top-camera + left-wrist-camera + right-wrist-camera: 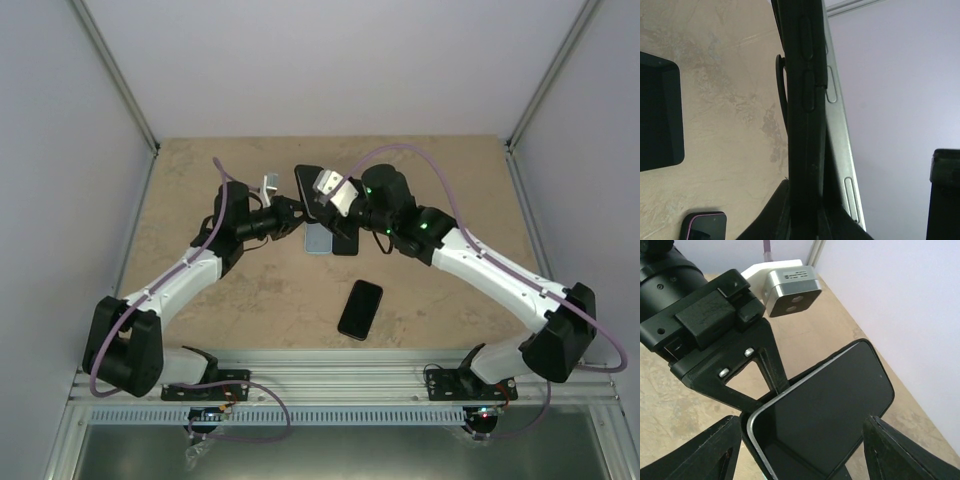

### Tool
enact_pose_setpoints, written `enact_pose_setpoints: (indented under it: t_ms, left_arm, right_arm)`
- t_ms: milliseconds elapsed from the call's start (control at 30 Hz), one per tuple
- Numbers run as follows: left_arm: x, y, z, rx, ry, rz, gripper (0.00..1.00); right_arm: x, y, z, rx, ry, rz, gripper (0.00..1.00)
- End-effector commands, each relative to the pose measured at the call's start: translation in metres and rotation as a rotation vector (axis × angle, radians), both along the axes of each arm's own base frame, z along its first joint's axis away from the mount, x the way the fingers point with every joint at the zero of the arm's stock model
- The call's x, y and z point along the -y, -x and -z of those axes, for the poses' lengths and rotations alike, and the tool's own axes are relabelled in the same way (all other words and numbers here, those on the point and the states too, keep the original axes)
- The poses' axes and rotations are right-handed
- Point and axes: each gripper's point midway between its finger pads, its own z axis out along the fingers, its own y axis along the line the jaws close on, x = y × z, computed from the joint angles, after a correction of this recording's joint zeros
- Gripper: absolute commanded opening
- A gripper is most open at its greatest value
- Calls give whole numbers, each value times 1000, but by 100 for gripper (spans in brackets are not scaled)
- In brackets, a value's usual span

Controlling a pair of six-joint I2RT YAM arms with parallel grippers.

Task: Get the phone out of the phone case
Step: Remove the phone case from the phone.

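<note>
A phone in a black case [306, 180] is held up above the table between both arms. In the left wrist view my left gripper [807, 220] is shut on the edge of the black case [802, 100]. The phone's silver side [837, 125] stands apart from the case on the right. In the right wrist view the phone [825, 410], with a black screen and silver rim, has one corner lifted out of the case. My right gripper [805, 440] is open near it, not yet gripping it. In the top view the left gripper [293, 208] and right gripper [322, 198] meet.
On the table below lie a light blue phone or case [317, 240], a black one [345, 242] beside it, and another black phone [360, 309] nearer the front. The left wrist view shows a black slab [657, 115] and a pink-rimmed phone [704, 226]. Enclosure walls stand on three sides.
</note>
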Motion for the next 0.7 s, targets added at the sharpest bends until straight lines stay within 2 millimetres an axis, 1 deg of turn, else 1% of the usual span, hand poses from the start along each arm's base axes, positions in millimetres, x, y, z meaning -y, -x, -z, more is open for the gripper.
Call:
enact_pose_setpoints:
  t_ms: [0,200,400,667]
  left_arm:
    - [3,-6,-32,75,51,7,0]
    - [2,-6,-32,70,55,6,0]
    - [3,-6,-31,66,60,7,0]
    - [2,-6,-29,67,53,1,0]
  right_arm:
    - [-7,-4,5,74,53,25,67]
    - [-11,-8,10,123,90,56,60]
    - [-18,-4,21,138,128,41,59]
    - [-17,1,28,132,140,33,60]
